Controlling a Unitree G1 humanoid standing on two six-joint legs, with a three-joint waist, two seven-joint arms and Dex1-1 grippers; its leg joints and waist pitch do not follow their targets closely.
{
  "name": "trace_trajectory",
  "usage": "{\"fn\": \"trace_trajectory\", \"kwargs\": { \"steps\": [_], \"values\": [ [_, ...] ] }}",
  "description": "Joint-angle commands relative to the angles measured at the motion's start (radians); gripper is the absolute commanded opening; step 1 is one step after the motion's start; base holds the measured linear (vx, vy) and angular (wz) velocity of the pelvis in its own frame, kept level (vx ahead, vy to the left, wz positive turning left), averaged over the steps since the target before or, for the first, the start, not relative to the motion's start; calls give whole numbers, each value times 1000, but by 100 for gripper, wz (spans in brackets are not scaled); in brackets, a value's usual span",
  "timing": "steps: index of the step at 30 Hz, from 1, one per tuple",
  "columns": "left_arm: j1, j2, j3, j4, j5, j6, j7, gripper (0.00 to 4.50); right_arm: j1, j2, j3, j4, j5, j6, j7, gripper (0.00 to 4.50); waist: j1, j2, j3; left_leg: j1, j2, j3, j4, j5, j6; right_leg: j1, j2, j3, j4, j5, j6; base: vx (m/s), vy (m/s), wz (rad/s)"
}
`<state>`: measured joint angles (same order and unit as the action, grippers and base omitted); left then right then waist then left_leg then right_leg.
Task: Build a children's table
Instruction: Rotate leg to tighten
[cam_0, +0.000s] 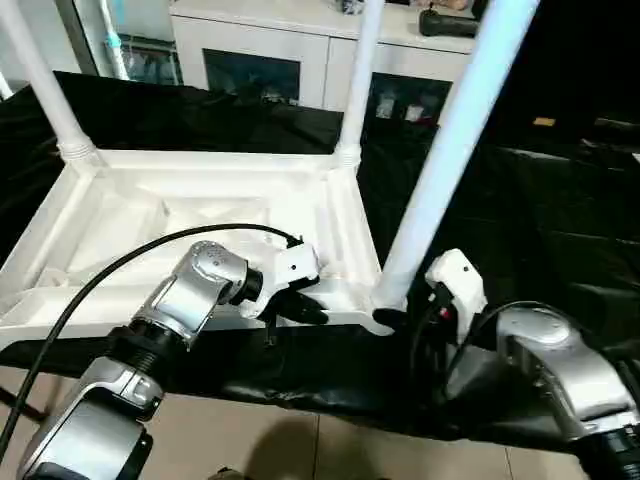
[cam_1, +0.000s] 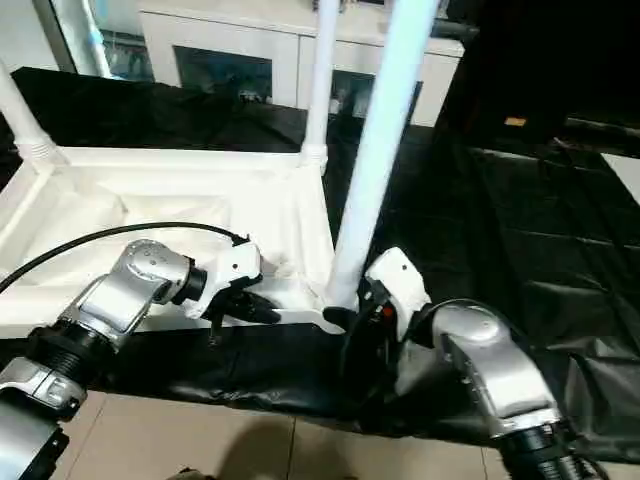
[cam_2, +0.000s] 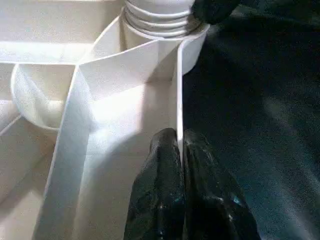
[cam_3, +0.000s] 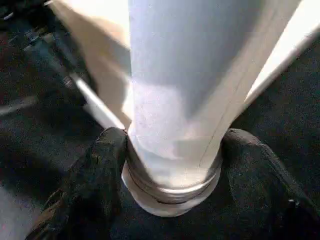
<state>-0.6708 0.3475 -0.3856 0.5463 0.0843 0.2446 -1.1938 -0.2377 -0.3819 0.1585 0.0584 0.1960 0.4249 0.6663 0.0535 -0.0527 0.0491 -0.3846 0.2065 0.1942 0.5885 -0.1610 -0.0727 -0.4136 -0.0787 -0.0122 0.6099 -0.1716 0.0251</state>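
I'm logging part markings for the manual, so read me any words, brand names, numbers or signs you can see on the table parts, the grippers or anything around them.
None can be read.
Tabletop: plain white ribs, no text.
Near leg: plain, unmarked.
Left gripper and right gripper: no lettering.
Cabinet: items behind the glass are too small to read.

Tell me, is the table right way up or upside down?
Upside down: the tabletop shows its ribbed underside, and the legs point up.
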Motion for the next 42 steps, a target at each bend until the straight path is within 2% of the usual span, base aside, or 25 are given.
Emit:
{"fn": "trace_trajectory", "kwargs": {
  "steps": [1, 4, 7, 9, 11, 12, 15, 16, 18, 20, 21, 24, 25, 27, 29, 32, 33, 35, 36, 37, 38, 39, 40, 41, 42],
  "values": [
    [-11, -43, -20, 47, 26, 7, 67, 0, -35, 48, -24, 56, -43, 22, -140, 267, -1, 1, -56, 22, 14, -9, -74, -334, -20, 28, -41, 17, -86, -353, -174, 0, 0, 0],
    [-55, -105, -1, 118, 43, 19, 188, 0, -89, 154, -61, 129, -62, 45, -307, 267, -13, 0, -55, 24, 11, -17, -75, -397, -46, 20, -43, 13, -97, -477, -134, 0, 0, 0],
    [-110, -176, 28, 204, 49, 52, 328, 0, -160, 236, -76, 219, -82, 40, -428, 267, -22, 1, -56, 24, 9, -21, -74, -414, -53, 18, -44, 10, -104, -513, -111, 0, 0, 0],
    [-166, -235, 57, 298, 53, 67, 445, 0, -236, 305, -104, 320, -93, 14, -546, 267, -27, 0, -60, 28, 7, -22, -71, -418, -55, 15, -43, 8, -103, -491, -119, 0, 0, 0],
    [-207, -274, 72, 364, 64, 56, 540, 0, -296, 354, -135, 412, -87, -12, -628, 267, -27, -1, -64, 21, 6, -19, -71, -391, -51, 17, -44, 11, -100, -448, -125, 0, 0, 0],
    [-224, -291, 77, 391, 68, 51, 571, 0, -321, 375, -149, 453, -82, -32, -660, 267, -23, 0, -65, 26, 6, -14, -68, -369, -45, 15, -40, 13, -97, -381, -141, 0, 0, 0],
    [-245, -309, 77, 425, 73, 30, 584, 0, -359, 400, -146, 516, -96, -79, -684, 267, -17, -3, -65, 20, 5, -10, -68, -331, -21, 23, -40, 13, -92, -311, -154, 0, 0, 0],
    [-247, -311, 76, 428, 74, 25, 577, 0, -365, 405, -138, 520, -101, -99, -669, 267, -17, -3, -68, 16, 6, -11, -68, -311, -17, 30, -41, 12, -87, -294, -155, 0, 0, 0],
    [-247, -313, 76, 429, 73, 16, 566, 0, -365, 409, -128, 511, -102, -114, -643, 267, -12, -1, -71, 13, 7, -8, -65, -243, 1, 36, -39, 13, -76, -179, -177, 0, 0, 0],
    [-237, -306, 69, 419, 73, 11, 535, 0, -353, 409, -118, 475, -90, -142, -575, 267, -9, -1, -73, 12, 7, -6, -62, -202, 19, 42, -39, 13, -68, -102, -199, 0, 0, 0],
    [-227, -297, 57, 415, 79, -13, 504, 0, -343, 402, -106, 447, -100, -153, -552, 323, -7, 0, -72, 11, 6, -6, -63, -190, 29, 44, -38, 12, -67, -83, -209, 0, 0, 0],
    [-233, -297, 57, 446, 78, -31, 503, 0, -343, 396, -111, 451, -109, -171, -562, 340, -8, 3, -69, 18, 9, -4, -65, -223, 27, 42, -38, 13, -71, -118, -218, 0, 0, 0],
    [-226, -293, 50, 452, 78, -55, 476, 0, -329, 378, -111, 431, -114, -184, -563, 346, -9, 1, -67, 16, 9, -5, -67, -235, 24, 42, -40, 13, -74, -141, -214, 0, 0, 0],
    [-211, -283, 38, 445, 78, -85, 430, 0, -300, 348, -113, 385, -111, -189, -549, 370, -9, 1, -63, 22, 10, -7, -71, -291, 10, 39, -40, 14, -83, -232, -190, 0, 0, 0],
    [-171, -261, 8, 403, 75, -129, 330, 0, -217, 270, -108, 249, -82, -140, -448, 387, -3, -3, -61, 21, 11, -8, -72, -301, 13, 41, -41, 15, -88, -259, -173, 0, 0, 0],
    [-146, -244, -8, 376, 70, -137, 263, 0, -145, 196, -109, 137, -60, -101, -354, 413, 7, -2, -58, 22, 16, -8, -74, -318, 24, 39, -42, 18, -90, -281, -161, 0, 0, 0],
    [-127, -226, -25, 356, 68, -164, 199, 0, -91, 127, -113, 56, -16, -55, -250, 413, 8, -3, -57, 22, 14, -8, -75, -335, 21, 35, -41, 17, -94, -323, -158, 0, 0, 0],
    [-117, -217, -31, 345, 65, -170, 162, 0, -62, 83, -109, 14, 4, -35, -189, 431, 15, -3, -52, 25, 19, -9, -77, -364, 22, 32, -44, 19, -99, -366, -148, 0, 0, 0],
    [-107, -204, -40, 335, 64, -196, 119, 0, -25, 23, -98, -33, 24, -17, -114, 438, 22, -4, -51, 26, 20, -10, -79, -379, 23, 33, -44, 19, -103, -395, -138, 0, 0, 0],
    [-102, -198, -45, 327, 59, -209, 89, 0, -5, -15, -87, -52, 28, -15, -70, 444, 24, 11, -50, 27, 20, -13, -83, -393, 14, 29, -47, 19, -104, -421, -133, 0, 0, 0],
    [-102, -198, -45, 327, 59, -209, 89, 0, -5, -15, -87, -52, 28, -15, -70, 448, 24, 11, -50, 27, 20, -13, -83, -393, 14, 29, -47, 19, -104, -421, -133, 0, 0, 0],
    [-91, -176, -62, 303, 50, -200, 15, 0, 46, -103, -64, -99, 44, -9, 31, 448, 24, 0, -52, 30, 20, -14, -81, -416, 6, 28, -49, 16, -110, -459, -124, 0, 0, 0],
    [-89, -171, -67, 298, 49, -197, -1, 0, 56, -119, -60, -108, 47, -8, 49, 448, 28, 11, -51, 31, 21, -16, -81, -416, 6, 29, -50, 18, -109, -458, -126, 0, 0, 0],
    [-84, -157, -77, 285, 46, -190, -39, 0, 78, -156, -50, -128, 55, -3, 92, 448, 30, 7, -50, 31, 24, -14, -81, -419, 12, 26, -50, 20, -111, -454, -127, 0, 0, 0],
    [-81, -147, -82, 276, 47, -185, -61, 0, 91, -176, -46, -144, 62, 6, 114, 448, 31, 8, -51, 28, 23, -15, -84, -417, 13, 28, -50, 19, -111, -451, -128, 0, 0, 0]
  ]
}}
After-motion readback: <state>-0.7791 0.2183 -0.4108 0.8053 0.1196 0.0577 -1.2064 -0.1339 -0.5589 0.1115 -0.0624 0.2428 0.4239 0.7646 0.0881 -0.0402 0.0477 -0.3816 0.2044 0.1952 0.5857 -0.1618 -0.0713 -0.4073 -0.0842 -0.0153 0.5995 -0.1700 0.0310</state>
